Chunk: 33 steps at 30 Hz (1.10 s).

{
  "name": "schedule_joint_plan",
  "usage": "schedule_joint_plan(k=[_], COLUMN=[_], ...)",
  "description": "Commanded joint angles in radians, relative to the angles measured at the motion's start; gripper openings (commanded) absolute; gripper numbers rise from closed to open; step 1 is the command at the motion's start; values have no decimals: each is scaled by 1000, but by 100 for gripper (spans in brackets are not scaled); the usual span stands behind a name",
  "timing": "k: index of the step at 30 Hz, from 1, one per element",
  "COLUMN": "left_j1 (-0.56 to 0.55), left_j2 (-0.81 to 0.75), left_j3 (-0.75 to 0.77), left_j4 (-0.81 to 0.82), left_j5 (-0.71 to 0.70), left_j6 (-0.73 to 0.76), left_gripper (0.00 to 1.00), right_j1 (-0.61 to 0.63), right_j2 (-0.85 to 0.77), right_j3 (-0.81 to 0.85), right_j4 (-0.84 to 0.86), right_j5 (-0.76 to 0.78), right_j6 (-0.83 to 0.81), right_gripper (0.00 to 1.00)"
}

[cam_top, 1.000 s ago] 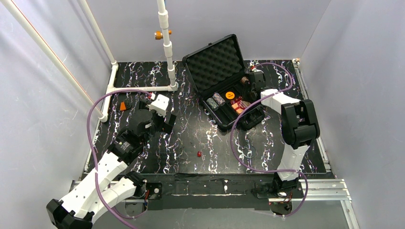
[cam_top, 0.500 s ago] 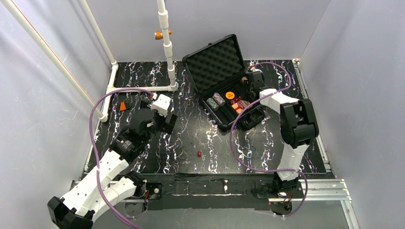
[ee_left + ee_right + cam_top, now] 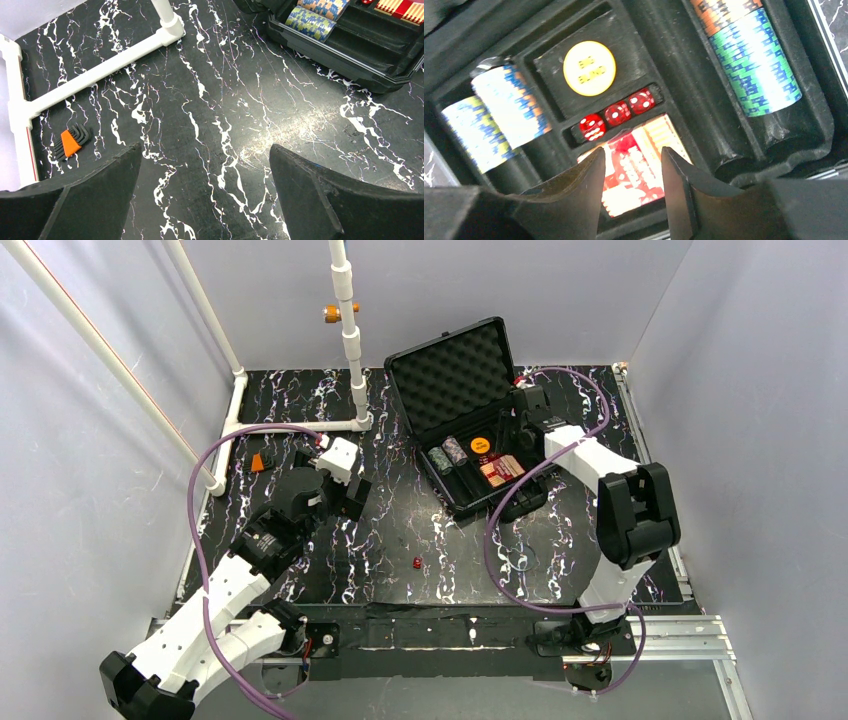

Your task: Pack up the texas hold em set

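The black case (image 3: 497, 502) lies open at the back of the table, its foam lid (image 3: 455, 368) tilted up. In its tray lie chip stacks (image 3: 499, 117) (image 3: 756, 57), an orange disc (image 3: 589, 68) marked BIG BLIND, three red dice (image 3: 616, 114) in a slot and the red-yellow card box (image 3: 634, 172). My right gripper (image 3: 632, 150) hovers open just above the card box, nothing between its fingers. My left gripper (image 3: 205, 146) stands wide open over bare table, left of the case (image 3: 350, 52). One red die (image 3: 417, 562) lies alone on the table.
A white pipe frame (image 3: 352, 340) rises at the back left, with a bar (image 3: 100, 70) along the table. An orange-handled hex key set (image 3: 72, 142) lies near that bar. Purple cables loop from both arms over the table (image 3: 560, 540).
The right jaws have spread wider over the card box. The case has turned slightly and the right arm's elbow has swung out to the right. The left arm has barely moved.
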<state>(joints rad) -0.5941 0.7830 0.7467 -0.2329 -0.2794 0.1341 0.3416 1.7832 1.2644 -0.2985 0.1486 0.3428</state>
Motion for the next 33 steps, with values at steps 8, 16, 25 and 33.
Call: schedule_joint_plan(k=[8, 16, 25, 33], left_j1=[-3, -3, -3, -3], left_j2=[2, 4, 15, 64], left_j3=[25, 25, 20, 18], left_j4=[9, 7, 10, 12], left_j5=[0, -10, -27, -54], left_j6=[2, -1, -8, -48], left_gripper=[99, 99, 99, 99], right_j1=[28, 40, 53, 56], right_j2=[-153, -221, -343, -476], right_j3=[8, -26, -76, -163], right_j4=[-66, -93, -142, -152], right_j5=[-29, -32, -58, -92], right_j6=[-5, -5, 20, 53], right_gripper=[62, 68, 73, 86])
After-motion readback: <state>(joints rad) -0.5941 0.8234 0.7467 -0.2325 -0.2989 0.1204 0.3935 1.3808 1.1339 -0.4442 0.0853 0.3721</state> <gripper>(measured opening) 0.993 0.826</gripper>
